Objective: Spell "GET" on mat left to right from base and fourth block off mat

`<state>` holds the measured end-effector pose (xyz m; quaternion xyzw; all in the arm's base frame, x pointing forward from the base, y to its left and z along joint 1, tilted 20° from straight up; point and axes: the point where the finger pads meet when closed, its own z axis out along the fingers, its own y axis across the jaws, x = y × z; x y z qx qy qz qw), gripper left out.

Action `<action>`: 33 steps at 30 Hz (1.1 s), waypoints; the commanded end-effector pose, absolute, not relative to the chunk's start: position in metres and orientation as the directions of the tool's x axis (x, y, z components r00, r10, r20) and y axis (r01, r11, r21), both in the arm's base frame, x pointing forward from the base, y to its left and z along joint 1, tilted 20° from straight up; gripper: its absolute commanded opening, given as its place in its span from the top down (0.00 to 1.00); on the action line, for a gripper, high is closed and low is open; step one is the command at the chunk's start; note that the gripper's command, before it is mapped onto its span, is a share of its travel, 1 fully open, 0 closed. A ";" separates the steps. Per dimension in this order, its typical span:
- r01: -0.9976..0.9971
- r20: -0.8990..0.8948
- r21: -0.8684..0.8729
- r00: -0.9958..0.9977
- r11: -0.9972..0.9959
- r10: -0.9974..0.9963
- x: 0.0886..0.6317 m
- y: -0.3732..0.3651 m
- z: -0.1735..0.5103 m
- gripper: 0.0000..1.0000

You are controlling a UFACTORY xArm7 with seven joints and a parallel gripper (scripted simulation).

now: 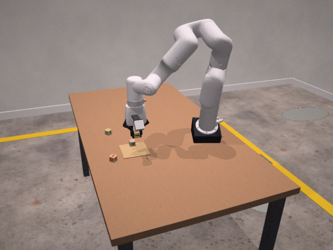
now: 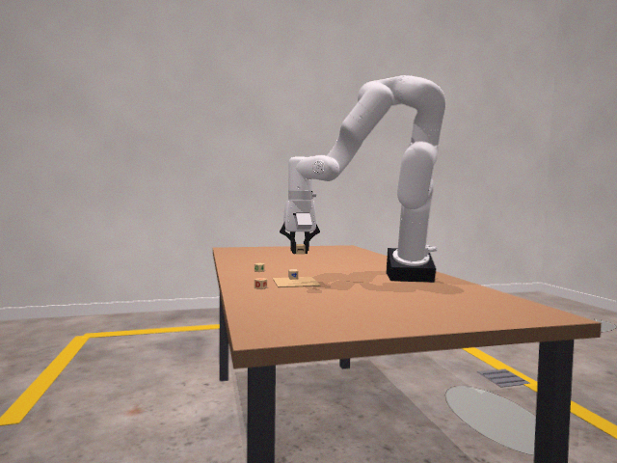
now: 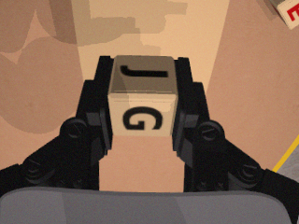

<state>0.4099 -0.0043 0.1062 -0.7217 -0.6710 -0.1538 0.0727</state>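
My gripper is shut on the black-letter block and holds it above the table, over the mat's far side in the top view. Its G face is towards the palm; a J is on the side facing the wrist camera. The tan mat lies flat. A blue-letter block sits on it near the far edge; its top letter is too small to read. A red-letter block lies off the mat, showing an E in the wrist view.
A green-letter block lies off the mat, on the table near its left edge in the top view. The robot's black base stands to the right of the mat. Arm shadows cross the mat.
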 end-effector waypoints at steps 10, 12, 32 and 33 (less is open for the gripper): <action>0.990 0.319 0.107 0.049 -0.087 0.946 0.412 -0.004 0.104 0.73; 0.990 0.319 0.107 0.049 -0.087 0.946 0.412 -0.002 0.101 0.73; 0.990 0.319 0.107 0.049 -0.087 0.946 0.422 0.021 0.028 0.73; 0.990 0.319 0.107 0.049 -0.087 0.946 0.422 0.022 0.026 0.73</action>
